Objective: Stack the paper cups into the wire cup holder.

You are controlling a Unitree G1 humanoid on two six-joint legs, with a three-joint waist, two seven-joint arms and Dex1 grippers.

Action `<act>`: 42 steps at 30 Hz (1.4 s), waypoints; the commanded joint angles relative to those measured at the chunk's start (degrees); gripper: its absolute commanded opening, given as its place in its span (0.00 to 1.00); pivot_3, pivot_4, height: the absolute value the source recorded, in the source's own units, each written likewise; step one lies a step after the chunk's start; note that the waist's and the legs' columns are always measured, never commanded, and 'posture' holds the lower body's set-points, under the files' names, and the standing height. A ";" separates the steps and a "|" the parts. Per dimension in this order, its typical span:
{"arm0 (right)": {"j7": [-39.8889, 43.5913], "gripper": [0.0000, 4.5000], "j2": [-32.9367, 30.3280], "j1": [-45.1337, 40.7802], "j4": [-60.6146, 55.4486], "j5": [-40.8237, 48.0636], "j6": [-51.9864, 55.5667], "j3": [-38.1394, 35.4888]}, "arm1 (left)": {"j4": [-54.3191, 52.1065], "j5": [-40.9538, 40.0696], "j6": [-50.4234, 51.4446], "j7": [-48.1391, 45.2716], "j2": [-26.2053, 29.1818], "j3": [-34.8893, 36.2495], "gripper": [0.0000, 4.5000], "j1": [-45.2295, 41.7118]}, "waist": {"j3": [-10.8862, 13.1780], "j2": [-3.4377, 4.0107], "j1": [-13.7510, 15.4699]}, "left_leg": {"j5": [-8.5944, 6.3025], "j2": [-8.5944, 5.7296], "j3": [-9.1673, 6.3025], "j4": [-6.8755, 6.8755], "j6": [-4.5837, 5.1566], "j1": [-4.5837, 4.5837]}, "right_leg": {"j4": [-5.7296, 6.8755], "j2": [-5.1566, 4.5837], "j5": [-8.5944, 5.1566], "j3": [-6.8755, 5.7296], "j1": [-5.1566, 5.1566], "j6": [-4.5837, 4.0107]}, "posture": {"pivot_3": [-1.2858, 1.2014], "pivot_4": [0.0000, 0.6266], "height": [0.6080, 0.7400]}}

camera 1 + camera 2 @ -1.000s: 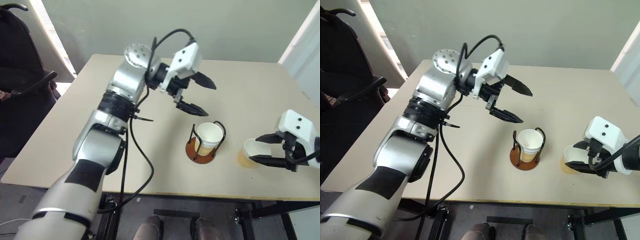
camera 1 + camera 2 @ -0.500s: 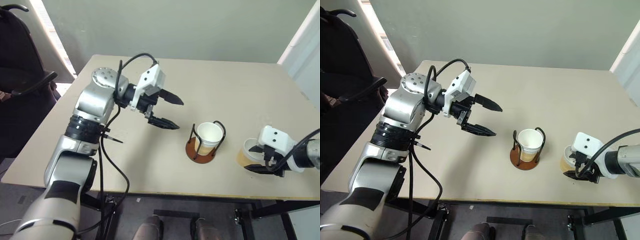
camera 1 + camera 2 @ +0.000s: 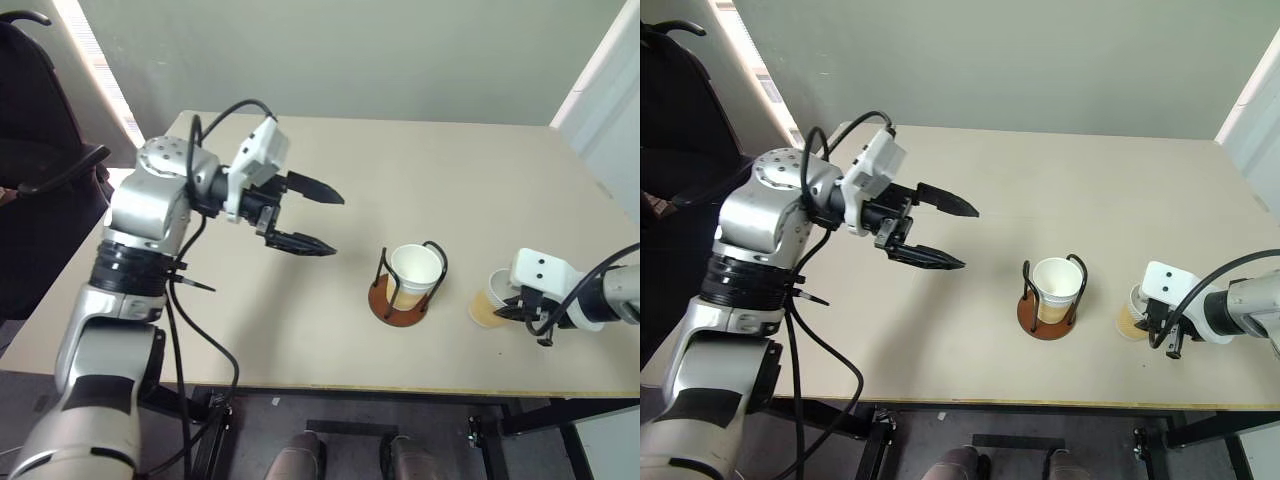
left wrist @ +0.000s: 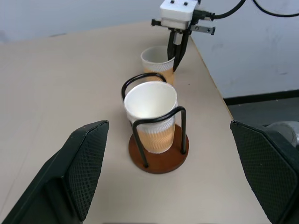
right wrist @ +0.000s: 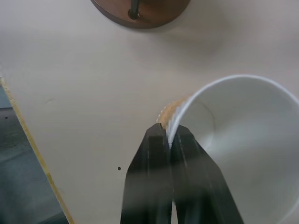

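The wire cup holder, a brown disc with black wire loops, stands near the table's front edge with one paper cup upright inside it. A second paper cup stands on the table just right of the holder. My right gripper is shut on that cup's rim, one finger inside the wall and one outside, as the right wrist view shows at the rim. My left gripper hangs open in the air left of the holder, pointing toward it, nothing between its fingers.
The beige table has its front edge close in front of the holder and the loose cup. A black chair stands off the table's left side. A white panel rises at the far right.
My left arm has drawn back to the left, away from the holder, still open. My right gripper has come down over the loose cup and closed on its rim.
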 commanded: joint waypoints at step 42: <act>13.80 0.57 16.05 -44.85 -3.20 -8.06 1.18 19.30 | -3.84 0.88 -6.01 0.71 1.54 1.39 1.00 4.88 | 0.00 0.04 -0.44 | -0.12 0.04 -0.42 -0.15 -0.28 -0.02 | 0.07 0.09 -0.31 -0.25 -0.12 -0.54 | 0.52 0.24 1.00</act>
